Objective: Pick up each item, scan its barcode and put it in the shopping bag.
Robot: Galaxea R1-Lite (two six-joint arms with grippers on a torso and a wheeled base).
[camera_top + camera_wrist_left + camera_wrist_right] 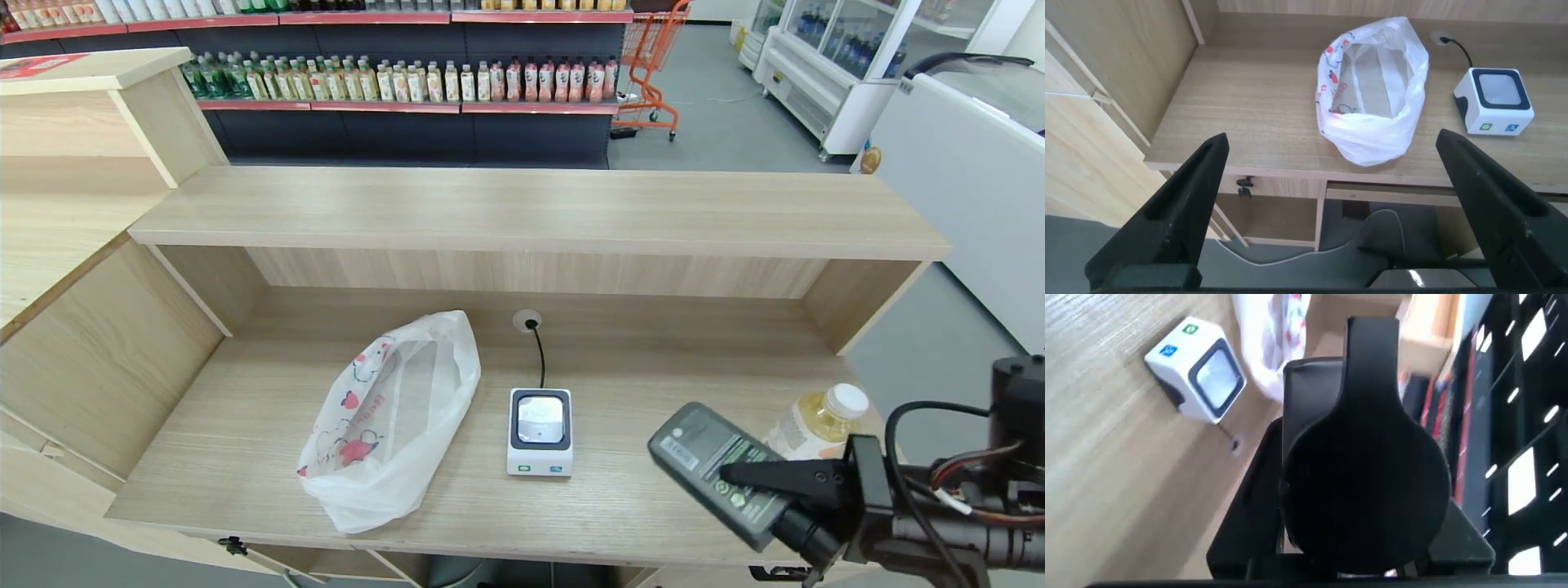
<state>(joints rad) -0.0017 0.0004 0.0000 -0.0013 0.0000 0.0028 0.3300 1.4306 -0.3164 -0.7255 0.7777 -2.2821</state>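
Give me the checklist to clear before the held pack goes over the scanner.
1. Right tool clamped on the dark pack: ok.
2. Barcode label turned toward the scanner: not ok, it faces up and the pack is off to the scanner's side.
3. Scanner window uncovered: ok.
4. Shopping bag mouth open enough to drop into: ok.
5. Left tool open, off the bag: ok.
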